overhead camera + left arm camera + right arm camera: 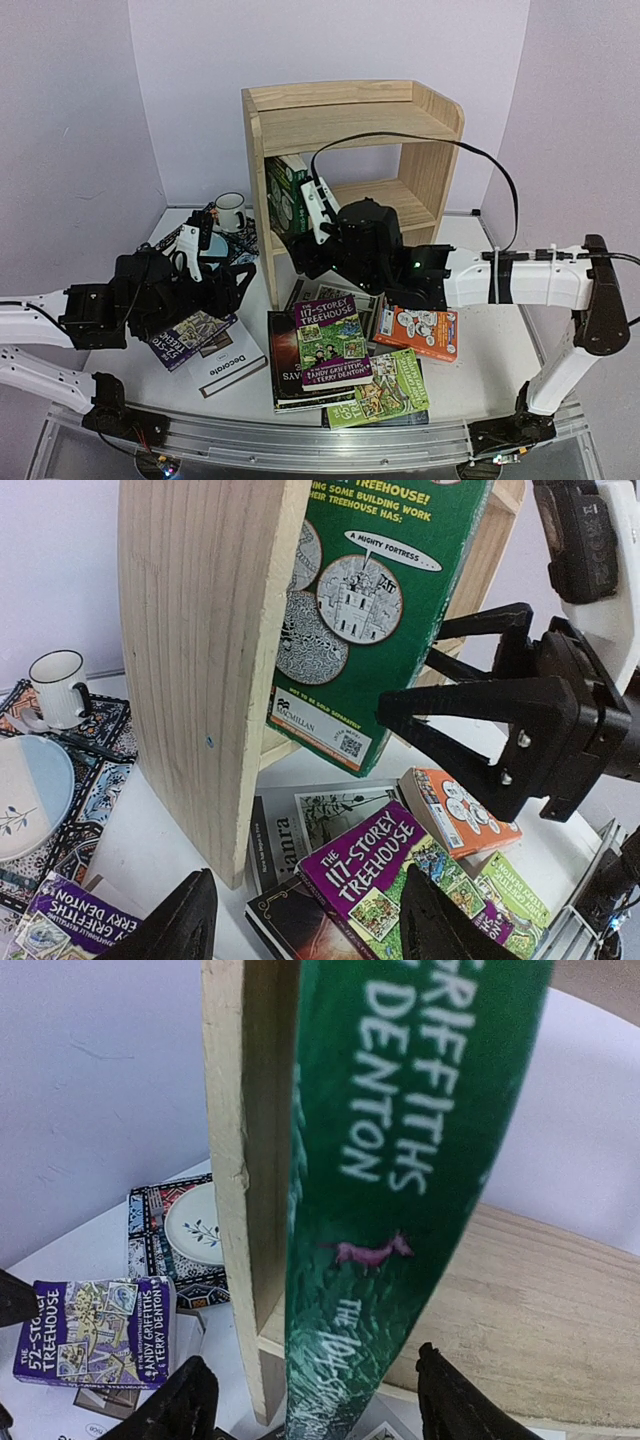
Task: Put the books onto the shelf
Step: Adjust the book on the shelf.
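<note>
Top external shows books (330, 340) on a white table (500, 375) between lilac walls (70, 100).

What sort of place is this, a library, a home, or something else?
Most likely a lab test bench: two robot arms bolted to a metal rail at a white table's edge, bare pale walls close around, and a small pine shelf with scattered books as props.

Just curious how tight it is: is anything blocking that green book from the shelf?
Nothing visible does. The green book already leans inside the shelf, on its lower level, against the side wall.
</note>
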`<state>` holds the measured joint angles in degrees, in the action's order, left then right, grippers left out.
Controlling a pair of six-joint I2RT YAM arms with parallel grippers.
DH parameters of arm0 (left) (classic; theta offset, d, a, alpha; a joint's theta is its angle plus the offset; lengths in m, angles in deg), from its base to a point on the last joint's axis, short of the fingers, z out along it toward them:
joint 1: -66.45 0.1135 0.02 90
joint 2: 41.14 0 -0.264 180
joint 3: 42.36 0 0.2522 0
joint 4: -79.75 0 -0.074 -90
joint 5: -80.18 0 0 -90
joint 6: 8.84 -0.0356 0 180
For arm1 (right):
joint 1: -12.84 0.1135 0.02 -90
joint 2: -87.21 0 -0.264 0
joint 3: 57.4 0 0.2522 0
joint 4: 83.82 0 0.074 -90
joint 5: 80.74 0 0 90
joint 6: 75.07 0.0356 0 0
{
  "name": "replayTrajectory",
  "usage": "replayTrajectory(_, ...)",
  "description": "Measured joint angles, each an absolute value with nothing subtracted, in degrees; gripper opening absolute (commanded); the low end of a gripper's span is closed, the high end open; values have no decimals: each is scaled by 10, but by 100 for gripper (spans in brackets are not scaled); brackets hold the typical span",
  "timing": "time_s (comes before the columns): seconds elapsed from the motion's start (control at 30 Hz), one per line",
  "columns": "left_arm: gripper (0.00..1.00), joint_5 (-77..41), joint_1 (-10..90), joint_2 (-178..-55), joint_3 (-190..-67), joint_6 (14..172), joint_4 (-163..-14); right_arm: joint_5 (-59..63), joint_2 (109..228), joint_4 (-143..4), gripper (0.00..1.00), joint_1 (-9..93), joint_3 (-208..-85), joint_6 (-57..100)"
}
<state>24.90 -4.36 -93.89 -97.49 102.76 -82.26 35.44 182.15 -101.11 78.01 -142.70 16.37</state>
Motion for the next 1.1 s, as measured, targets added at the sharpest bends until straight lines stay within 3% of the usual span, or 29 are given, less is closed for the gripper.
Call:
replayTrajectory(0.23,64,250,-43,-928,-968,1035,-819,367,1861,-1032,49,780,-1461,139)
replayTrajectory(0.57,64,254,-43,-928,-968,1037,-819,392,1886,-1047,19,780,-1492,119)
replayTrajectory(1.1,64,255,-40,-928,-968,1037,-819,423,1939,-1066,17,777,-1544,129)
